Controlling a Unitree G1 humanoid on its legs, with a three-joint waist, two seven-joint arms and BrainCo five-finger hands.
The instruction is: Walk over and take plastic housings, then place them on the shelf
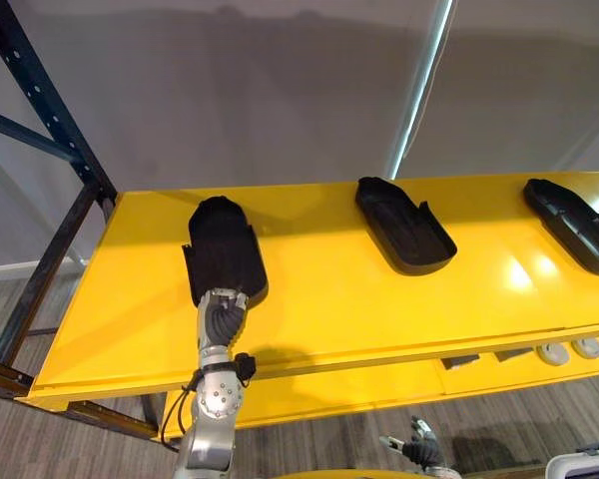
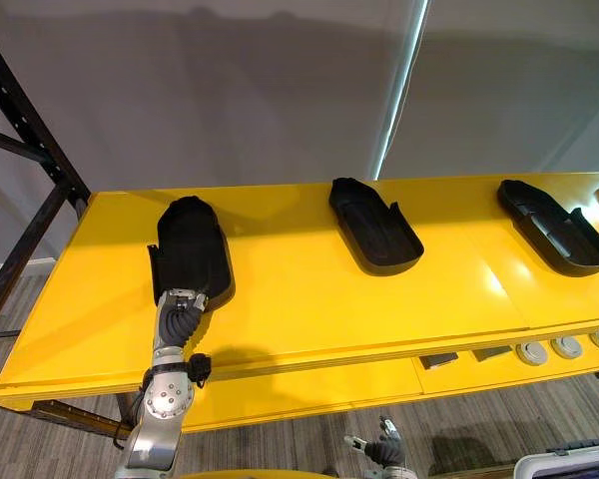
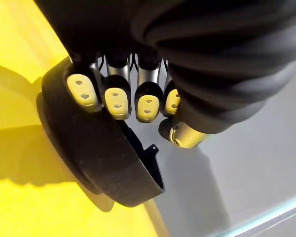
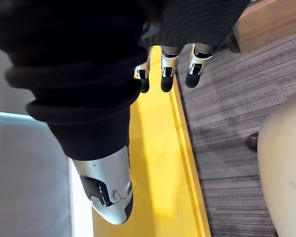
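Three black plastic housings lie on the yellow shelf (image 1: 329,299). My left hand (image 1: 220,317) reaches up onto the leftmost housing (image 1: 225,244), which rests hollow side up on the shelf. Seen from the left wrist, my fingers (image 3: 116,101) curl over that housing's rim (image 3: 103,163), and the thumb stands on the other side. The middle housing (image 1: 404,225) and the right housing (image 1: 574,225) lie hollow side up, untouched. My right hand (image 1: 419,444) hangs low below the shelf's front edge, its fingers (image 4: 167,74) relaxed and holding nothing.
A dark blue rack upright (image 1: 40,100) stands at the shelf's left end. On a lower yellow level at the right lie small grey round parts (image 1: 569,349). A white bin (image 1: 584,466) sits on the carpet at the bottom right. A grey wall backs the shelf.
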